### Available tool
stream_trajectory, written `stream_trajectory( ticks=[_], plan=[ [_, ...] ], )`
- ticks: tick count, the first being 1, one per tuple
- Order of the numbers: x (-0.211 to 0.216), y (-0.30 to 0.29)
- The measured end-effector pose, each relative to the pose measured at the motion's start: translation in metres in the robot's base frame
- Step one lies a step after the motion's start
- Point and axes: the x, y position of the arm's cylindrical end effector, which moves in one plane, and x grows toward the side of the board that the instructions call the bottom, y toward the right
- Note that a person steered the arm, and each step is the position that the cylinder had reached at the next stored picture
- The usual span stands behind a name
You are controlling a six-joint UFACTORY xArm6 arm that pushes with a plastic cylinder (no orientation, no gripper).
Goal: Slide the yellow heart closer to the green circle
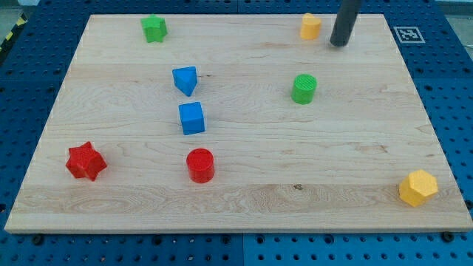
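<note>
The yellow heart (310, 26) lies near the top edge of the wooden board, right of centre. The green circle (304, 88) stands below it, roughly a third of the board's depth away. My tip (338, 43) rests on the board just right of the yellow heart and slightly lower, a small gap apart from it. The rod rises out of the view's top.
A green star (154, 29) lies at the top left. A blue triangle (185, 80) and a blue cube (191, 118) sit left of centre. A red star (86, 161) and a red circle (200, 165) lie lower left. A yellow hexagon (417, 188) sits at the bottom right corner.
</note>
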Motion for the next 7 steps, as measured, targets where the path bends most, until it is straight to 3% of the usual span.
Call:
stream_trajectory(
  ticks=[1,4,5,7],
  plan=[
    [-0.056,-0.013],
    [-0.005,-0.063],
    [-0.006,-0.080],
    [0.019,-0.067]
  ],
)
